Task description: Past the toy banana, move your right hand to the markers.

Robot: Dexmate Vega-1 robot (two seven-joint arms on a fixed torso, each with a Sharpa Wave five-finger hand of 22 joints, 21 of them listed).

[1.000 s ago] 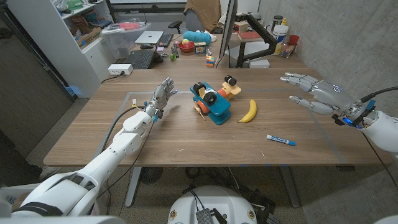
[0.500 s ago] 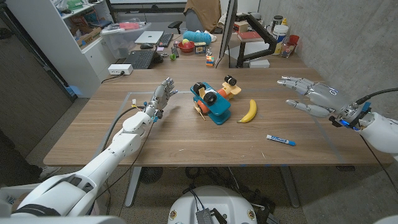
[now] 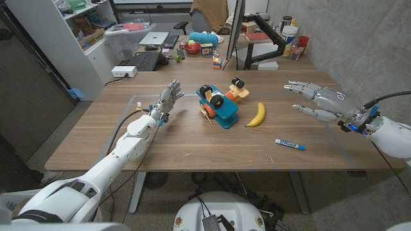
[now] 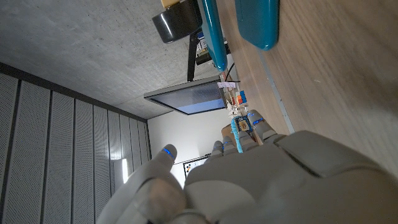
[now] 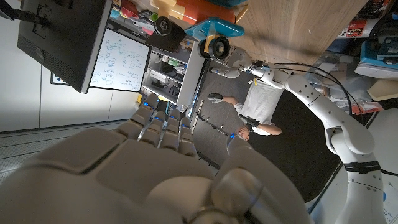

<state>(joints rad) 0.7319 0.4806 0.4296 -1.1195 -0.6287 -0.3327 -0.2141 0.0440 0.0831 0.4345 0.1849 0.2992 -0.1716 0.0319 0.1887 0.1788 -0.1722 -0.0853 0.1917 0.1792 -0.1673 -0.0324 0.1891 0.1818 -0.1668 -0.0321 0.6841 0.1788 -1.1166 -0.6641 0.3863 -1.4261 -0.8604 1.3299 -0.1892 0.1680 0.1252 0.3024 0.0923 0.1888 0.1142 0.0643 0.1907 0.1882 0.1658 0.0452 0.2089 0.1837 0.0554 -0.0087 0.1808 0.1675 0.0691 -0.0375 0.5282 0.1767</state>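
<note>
A yellow toy banana [image 3: 256, 115] lies right of the table's middle. A blue and white marker [image 3: 289, 144] lies nearer the front edge, right of the banana. My right hand [image 3: 318, 100] hovers above the table to the right of the banana and beyond the marker, fingers spread and pointing left, holding nothing. Seen from the right wrist, the back of that hand [image 5: 143, 168] has its fingers reaching out. My left hand [image 3: 167, 99] is held out at the table's left, fingers extended, holding nothing; its back [image 4: 267, 177] appears in the left wrist view.
A blue toy vehicle [image 3: 218, 106] with black wheels and orange parts stands just left of the banana; it also shows as the toy vehicle [image 5: 205, 28] from the right wrist. A monitor [image 3: 236, 32], keyboard [image 3: 144, 61] and clutter line the far edge. A person [image 5: 255, 121] stands off to the table's left.
My right hand has drifted a little to the left, toward the banana. The left hand, banana and marker have stayed put.
</note>
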